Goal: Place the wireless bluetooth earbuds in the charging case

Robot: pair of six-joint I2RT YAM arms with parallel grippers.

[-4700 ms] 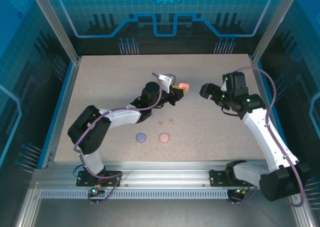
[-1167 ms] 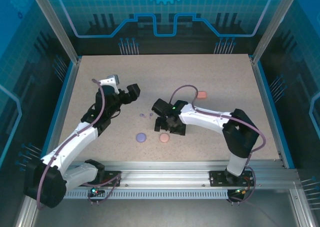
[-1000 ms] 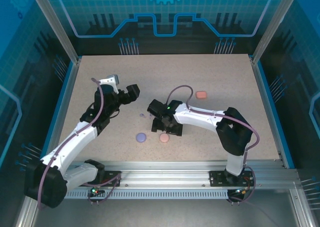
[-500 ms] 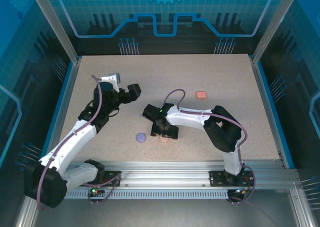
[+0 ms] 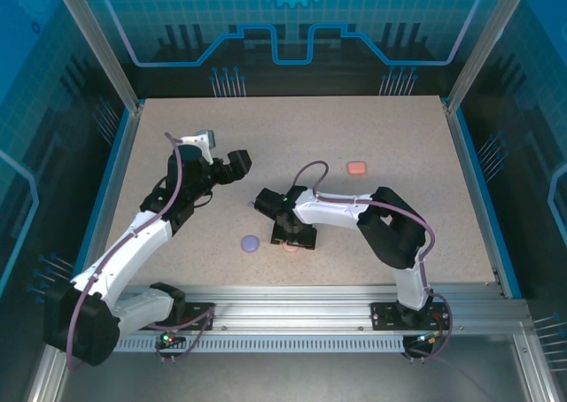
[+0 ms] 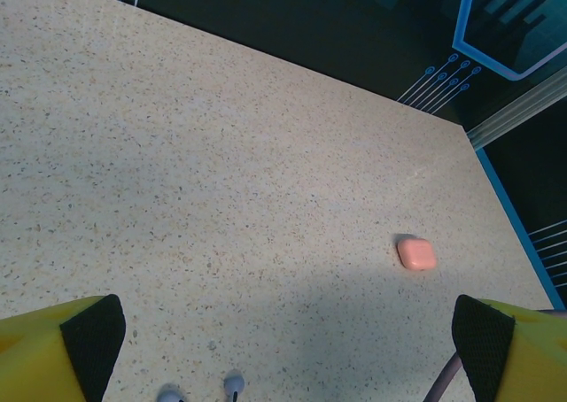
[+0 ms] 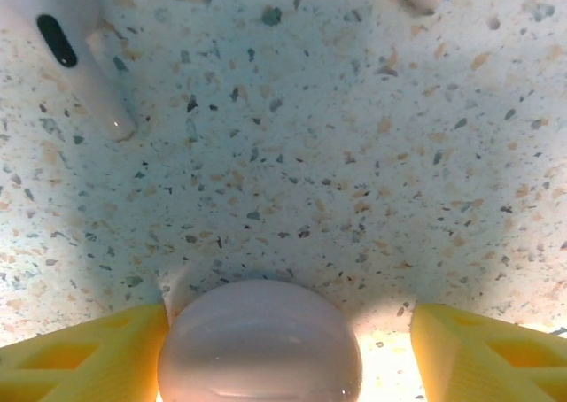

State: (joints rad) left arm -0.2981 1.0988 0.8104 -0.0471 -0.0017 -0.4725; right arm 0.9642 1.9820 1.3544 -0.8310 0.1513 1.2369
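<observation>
right gripper (image 7: 288, 313) spread wide astride pink case (image 7: 260, 349), not clamped; pink earbud (image 7: 75, 61) just beyond case; left gripper (image 6: 283, 313) spread, empty, farther.

From above, the table (image 5: 399, 136) is bright and evenly lit, with small soft shadows. In the left wrist view, a wide gray shadow lies across the near part of the table. The right wrist view is very close, with bluish shade in the middle and white glare low down. The round pale case (image 7: 259, 344) seems a bit blurry.
</observation>
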